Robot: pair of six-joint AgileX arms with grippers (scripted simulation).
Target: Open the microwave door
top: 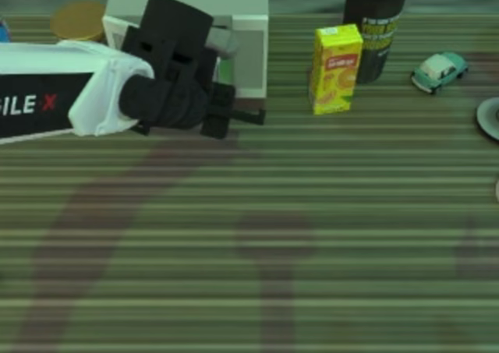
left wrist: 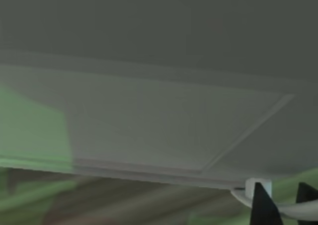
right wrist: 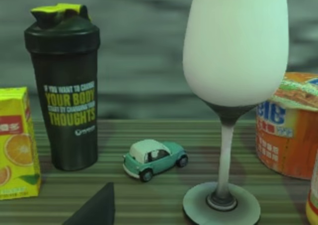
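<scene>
Reaching in front of the microwave (top: 234, 26), the left gripper (top: 253, 118) is just before the microwave door (left wrist: 149, 120), near its handle (left wrist: 258, 192). Whether its fingers are spread, I cannot tell. The yellow carton (top: 335, 68) stands to its right.

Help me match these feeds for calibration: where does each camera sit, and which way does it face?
Top view: above the table, looking down; left arm and left gripper at the microwave.
Left wrist view: on the left arm, close against the microwave door; dark fingertips show.
Right wrist view: on the right arm, facing the shaker bottle, toy car and wine glass.
Shared: bottle, car and yellow carton appear in top and right wrist views.
</scene>
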